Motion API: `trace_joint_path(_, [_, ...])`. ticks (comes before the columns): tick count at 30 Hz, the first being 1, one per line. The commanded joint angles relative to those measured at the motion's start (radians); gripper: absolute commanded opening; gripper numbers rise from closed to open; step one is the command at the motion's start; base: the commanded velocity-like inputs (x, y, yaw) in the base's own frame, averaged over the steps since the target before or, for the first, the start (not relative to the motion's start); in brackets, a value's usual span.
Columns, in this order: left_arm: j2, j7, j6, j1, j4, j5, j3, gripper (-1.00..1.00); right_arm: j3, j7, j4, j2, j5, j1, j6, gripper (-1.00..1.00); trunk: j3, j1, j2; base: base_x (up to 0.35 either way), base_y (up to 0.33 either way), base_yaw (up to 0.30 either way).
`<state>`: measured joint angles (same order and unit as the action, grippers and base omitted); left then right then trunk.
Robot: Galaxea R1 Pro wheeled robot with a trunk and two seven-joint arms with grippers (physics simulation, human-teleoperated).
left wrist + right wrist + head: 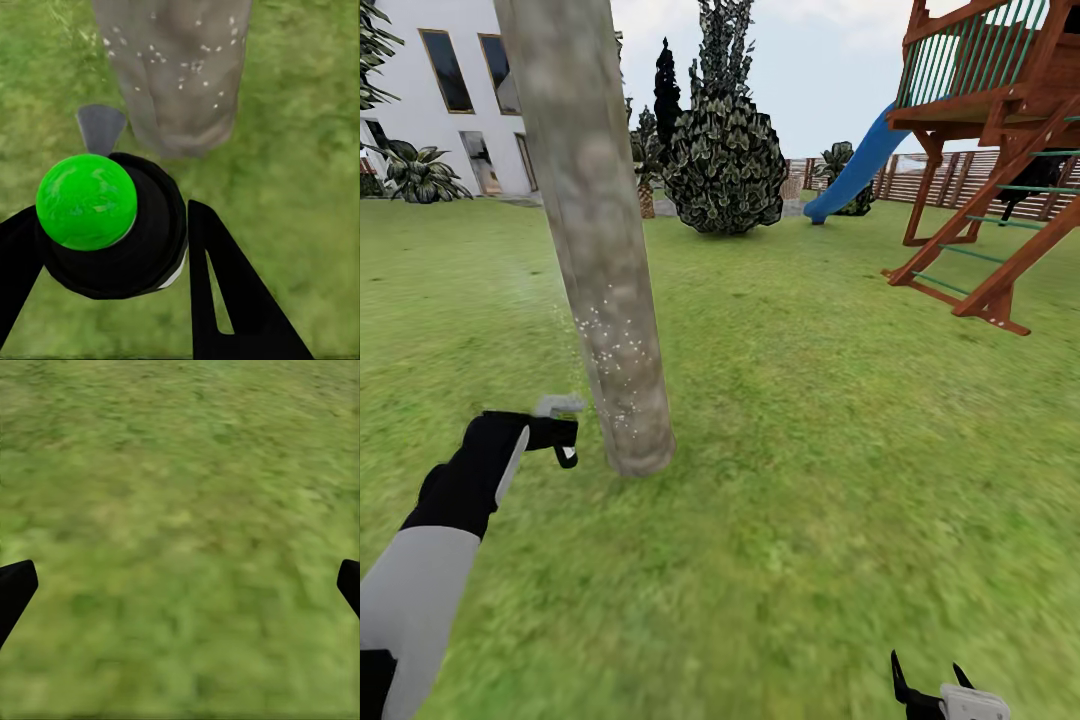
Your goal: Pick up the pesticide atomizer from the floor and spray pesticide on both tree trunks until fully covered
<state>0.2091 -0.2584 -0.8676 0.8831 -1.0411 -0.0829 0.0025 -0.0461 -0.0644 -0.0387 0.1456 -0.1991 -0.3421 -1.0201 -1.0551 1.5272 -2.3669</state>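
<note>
The main risk from here is patchy cover: the pale specks of pesticide [605, 345] sit only in a band on the lower part of the near tree trunk [595, 240], on the side facing the sprayer, so holding the nozzle at 1 height and angle would likely leave the upper bark and the far side bare. The nozzle is also close to the bark, and a small push forward could knock it against the trunk and twist the sprayer in the grip. Only 1 thick trunk is in sight, so the second tree looks untreated as far as these views tell. The left gripper [555, 435] has its jaws clamped on the sprayer [105, 225], a black body with a green round top, held low just beside the trunk base with its grey nozzle aimed at the bark. The right gripper [932, 680] hangs low over the grass [810, 450], jaws spread wide and holding nothing.
</note>
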Motion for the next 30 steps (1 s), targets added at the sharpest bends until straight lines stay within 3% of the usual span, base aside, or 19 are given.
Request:
trace_joint_path(1, [-0.001, 0.001, 0.009, -0.004, 0.013, -0.001, 0.0, -1.0, 0.0, 0.0, 0.0, 0.0, 0.0, 0.0, 0.0, 1.0, 0.0, 0.0, 0.0, 0.0, 0.0, 0.0])
trace_joint_path(3, [-0.003, 0.076, 0.033, -0.008, 0.04, 0.003, 0.01, -1.0, 0.0, 0.001, 0.0, 0.0, 0.0, 0.0, 0.0, 1.0, 0.0, 0.0, 0.0, 0.0, 0.0, 0.0])
trace_joint_path(5, [-0.026, 0.138, 0.055, -0.009, 0.044, 0.011, 0.011, -1.0, 0.0, 0.0, 0.0, 0.0, 0.0, 0.0, 0.0, 1.0, 0.0, 0.0, 0.0, 0.0, 0.0, 0.0])
trace_joint_path(6, [-0.032, 0.144, 0.057, -0.009, 0.045, 0.012, 0.011, -1.0, 0.0, 0.0, 0.0, 0.0, 0.0, 0.0, 0.0, 1.0, 0.0, 0.0, 0.0, 0.0, 0.0, 0.0])
trace_joint_path(10, [-0.056, 0.153, 0.067, -0.044, 0.044, 0.072, 0.011, -1.0, 0.0, 0.0, -0.001, -0.001, 0.0, 0.0, 0.0, 1.0, 0.0, 0.0, 0.0, 0.0, -0.154, 0.0])
trace_joint_path(21, [-0.055, 0.169, 0.065, -0.047, 0.046, 0.071, 0.015, -1.0, 0.0, 0.0, -0.001, 0.0, 0.0, 0.0, 0.0, 1.0, 0.0, 0.0, 0.0, 0.0, -0.27, 0.0])
trace_joint_path(24, [-0.054, 0.17, 0.068, -0.047, 0.045, 0.066, 0.054, -1.0, 0.0, 0.0, -0.001, -0.001, 0.0, 0.0, 0.0, 1.0, 0.0, 0.0, 0.0, 0.06, -0.271, 0.04])
trace_joint_path(27, [-0.053, 0.231, 0.067, -0.047, 0.046, 0.067, 0.061, -1.0, 0.0, 0.0, 0.0, -0.001, 0.0, 0.0, 0.0, 1.0, 0.0, 0.0, 0.0, 0.083, -0.271, 0.24])
trace_joint_path(30, [-0.054, 0.241, 0.067, -0.047, 0.047, 0.069, 0.062, -1.0, 0.0, 0.0, -0.001, -0.001, 0.001, 0.0, 0.0, 1.0, 0.0, 0.0, 0.0, 0.08, -0.271, 0.275])
